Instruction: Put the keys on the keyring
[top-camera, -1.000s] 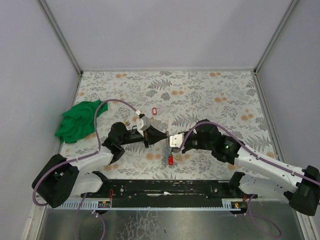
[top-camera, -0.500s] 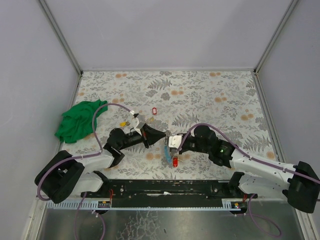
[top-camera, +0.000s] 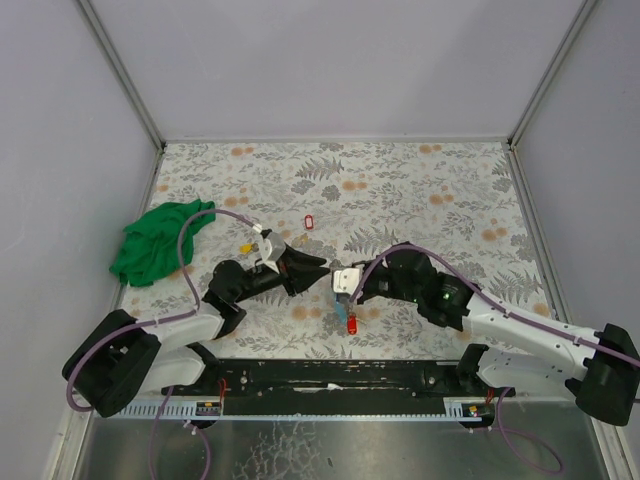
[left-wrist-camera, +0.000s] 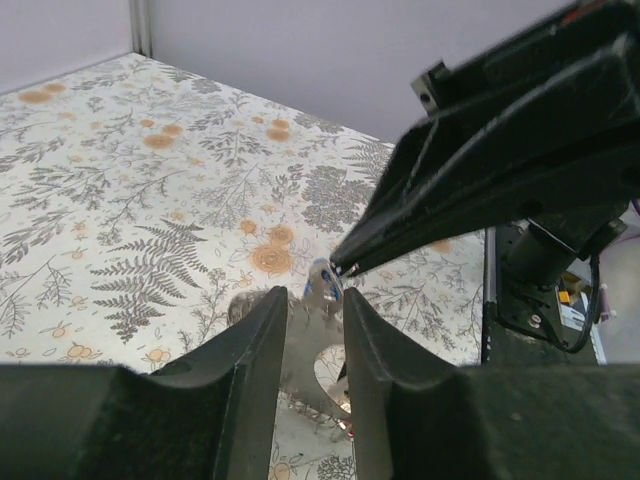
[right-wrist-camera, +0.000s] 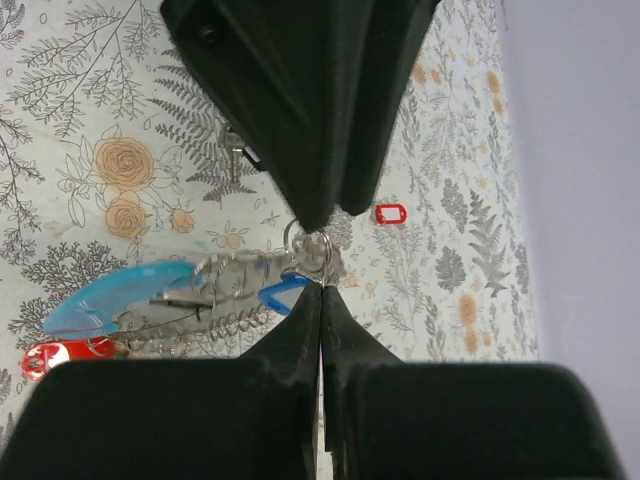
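My two grippers meet tip to tip at the table's near middle. The right gripper (right-wrist-camera: 321, 285) is shut on the wire keyring (right-wrist-camera: 312, 243). From the ring hang a bunch of keys with a small blue tag (right-wrist-camera: 282, 293), a long pale blue tag (right-wrist-camera: 110, 295) and a red tag (right-wrist-camera: 55, 358). The bunch (top-camera: 343, 305) dangles above the cloth. My left gripper (left-wrist-camera: 314, 298) stands slightly open, a metal key blade (left-wrist-camera: 322, 288) showing in the gap between its fingers. Its tip (right-wrist-camera: 318, 218) sits right at the ring.
A loose red tag (top-camera: 308, 221) lies on the flowered tablecloth beyond the grippers. A small loose key (right-wrist-camera: 232, 152) lies under the left arm. A crumpled green cloth (top-camera: 155, 243) sits at the left edge. Grey walls close in three sides.
The left gripper's jaws have parted a little after being shut. Its wrist has turned slightly, and the key bunch has swung a little.
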